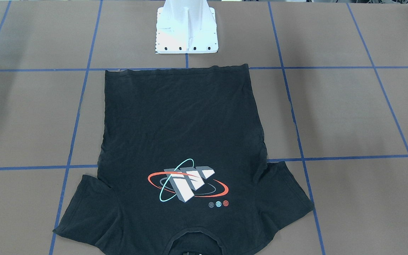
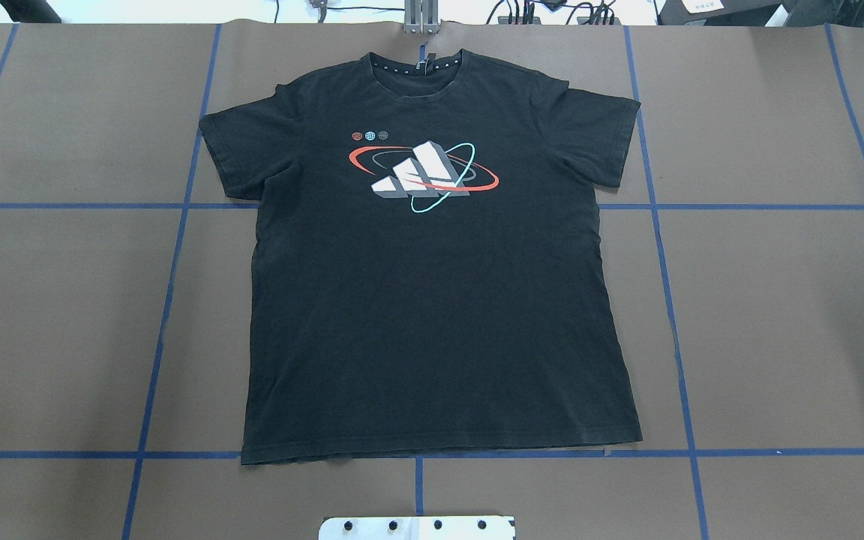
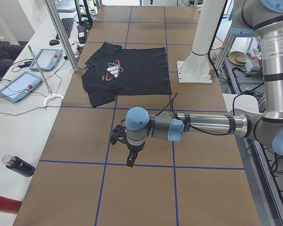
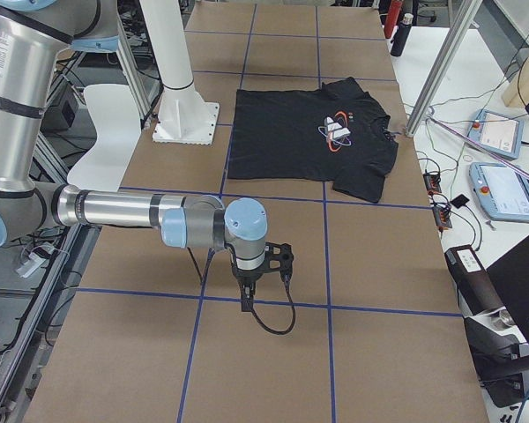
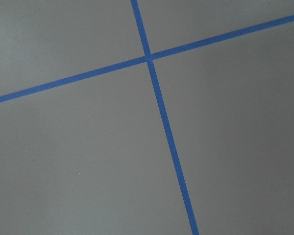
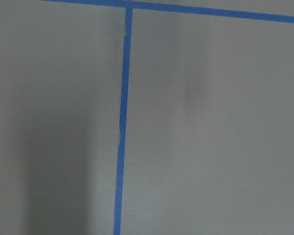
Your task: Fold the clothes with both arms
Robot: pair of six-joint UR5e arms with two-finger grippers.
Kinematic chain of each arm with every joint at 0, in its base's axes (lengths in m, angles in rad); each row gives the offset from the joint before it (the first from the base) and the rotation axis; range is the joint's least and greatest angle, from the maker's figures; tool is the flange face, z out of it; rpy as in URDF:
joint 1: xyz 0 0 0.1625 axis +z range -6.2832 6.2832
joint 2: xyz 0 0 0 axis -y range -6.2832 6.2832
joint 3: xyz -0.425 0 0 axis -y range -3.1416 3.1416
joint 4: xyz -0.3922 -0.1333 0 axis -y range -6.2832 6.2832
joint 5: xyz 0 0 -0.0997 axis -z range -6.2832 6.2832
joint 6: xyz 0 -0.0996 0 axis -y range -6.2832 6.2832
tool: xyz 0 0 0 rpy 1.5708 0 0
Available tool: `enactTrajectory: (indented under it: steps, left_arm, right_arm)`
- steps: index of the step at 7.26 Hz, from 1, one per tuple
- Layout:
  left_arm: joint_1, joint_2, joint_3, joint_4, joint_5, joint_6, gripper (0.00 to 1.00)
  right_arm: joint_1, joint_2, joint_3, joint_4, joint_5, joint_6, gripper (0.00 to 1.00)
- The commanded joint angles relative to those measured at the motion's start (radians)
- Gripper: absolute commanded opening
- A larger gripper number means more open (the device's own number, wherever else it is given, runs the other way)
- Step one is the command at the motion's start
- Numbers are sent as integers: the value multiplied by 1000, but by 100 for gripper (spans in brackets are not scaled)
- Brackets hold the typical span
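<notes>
Black T-shirt (image 2: 432,315) flat, three-bar graphic (image 2: 421,174) up | left fingers (image 3: 130,161), right fingers (image 4: 246,301) — empty, cannot tell if open or closed

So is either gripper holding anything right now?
Nothing is held: the T-shirt lies flat, away from the left gripper and right gripper.

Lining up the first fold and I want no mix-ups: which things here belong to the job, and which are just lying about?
Job: black T-shirt, spread flat; left arm; right arm.
Lying about: white pedestal base; two control tablets; black bottle; red bottle.
</notes>
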Motion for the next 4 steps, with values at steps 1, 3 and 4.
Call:
enactTrajectory:
  steps: [1,3,4]
  left_arm:
    - [0,-1,-14,-67,1,0,100]
    - [0,0,-21,-249,3,-11,100]
    - [0,-1,-15,-358,9,-10,100]
  right_arm:
    - [0,15,20,3,8,1,100]
    - [-1,21,31,58,28,7,100]
    - [-2,23,26,166,42,16,100]
